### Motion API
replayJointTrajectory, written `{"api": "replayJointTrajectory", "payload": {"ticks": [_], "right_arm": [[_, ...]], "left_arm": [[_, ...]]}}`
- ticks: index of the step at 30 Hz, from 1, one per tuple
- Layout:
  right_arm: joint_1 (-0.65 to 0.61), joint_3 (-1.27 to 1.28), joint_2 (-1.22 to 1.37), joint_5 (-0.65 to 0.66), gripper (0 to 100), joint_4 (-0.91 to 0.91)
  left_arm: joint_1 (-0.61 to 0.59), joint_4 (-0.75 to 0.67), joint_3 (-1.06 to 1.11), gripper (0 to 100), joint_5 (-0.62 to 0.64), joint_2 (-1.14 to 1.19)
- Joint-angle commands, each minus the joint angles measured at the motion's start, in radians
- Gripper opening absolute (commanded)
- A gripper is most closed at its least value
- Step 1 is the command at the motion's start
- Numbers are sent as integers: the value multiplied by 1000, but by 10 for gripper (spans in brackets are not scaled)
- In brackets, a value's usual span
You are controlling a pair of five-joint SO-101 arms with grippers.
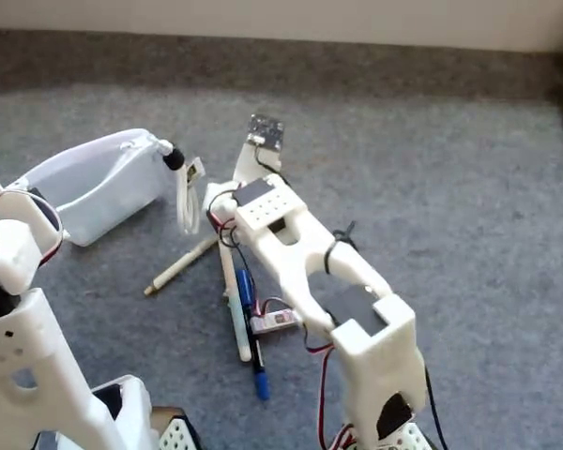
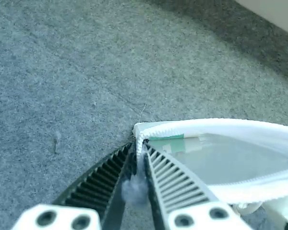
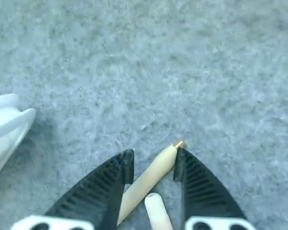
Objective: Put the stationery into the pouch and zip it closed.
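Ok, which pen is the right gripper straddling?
The cream pen with the gold tip, nearest the pouch; the blue pen and white pen lie side by side.

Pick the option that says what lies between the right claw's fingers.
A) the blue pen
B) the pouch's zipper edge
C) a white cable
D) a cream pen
D: in the right wrist view the cream pen lies on the carpet inside the open right claw, while the edge of the pouch is pinched in the left claw.
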Motion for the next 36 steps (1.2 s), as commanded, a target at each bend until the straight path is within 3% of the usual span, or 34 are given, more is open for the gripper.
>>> {"api": "replayJointTrajectory", "payload": {"ticks": [1,17,22,36], "right_arm": [[-21,-110,22,-11,138,39],[-19,-682,400,-12,133,530],[-16,-825,487,-12,36,621],[-16,-1287,527,-5,5,952]], "left_arm": [[-13,-12,-1,7,-5,-1],[-12,-18,22,7,-5,-1],[-12,-18,21,7,-5,-1],[-10,-18,18,7,-5,-1]]}}
